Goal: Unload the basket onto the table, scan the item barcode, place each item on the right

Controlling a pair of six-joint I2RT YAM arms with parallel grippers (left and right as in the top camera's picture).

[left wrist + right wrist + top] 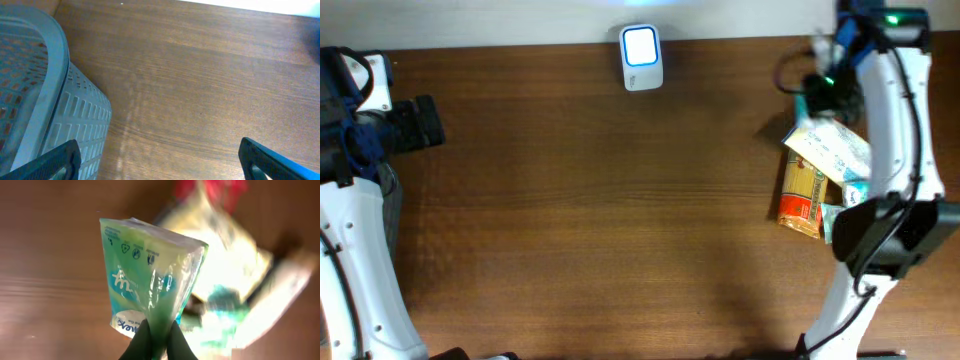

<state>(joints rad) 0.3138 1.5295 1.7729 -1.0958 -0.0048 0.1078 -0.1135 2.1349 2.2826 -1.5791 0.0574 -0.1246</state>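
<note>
**Item, soft packet** [150, 275]: clear-film pack printed green and teal, with white script lettering and small recycling-type marks near its upper edge. It is held up off the table [620, 220] at the right edge. The right wrist view shows it upright and slightly tilted, pinched at its lower seam. In the overhead view the right arm covers it and it cannot be picked out with certainty.

**Right gripper** [159, 339]: dark fingers clenched tight on the packet's bottom seam, film bunched between them.

**Pile of goods**, right edge of the table, behind and beside the held packet, blurred in the wrist view:
- white-and-blue pack [832, 150], lying slantwise on top;
- orange-yellow packet with a red band [802, 195], touching the white-and-blue pack on its near side;
- teal pack [850, 195], partly hidden under the right arm.

**Scanner** [641, 57]: small white unit with a lit blue-white face, standing at the middle of the far edge, well apart from the packet.

**Left gripper** [159, 150]: released, fingers spread wide, nothing between them; poised over bare wood near the left edge.

**Basket** [55, 125]: grey plastic with perforated walls, standing at the left edge just beside the left gripper.
</note>
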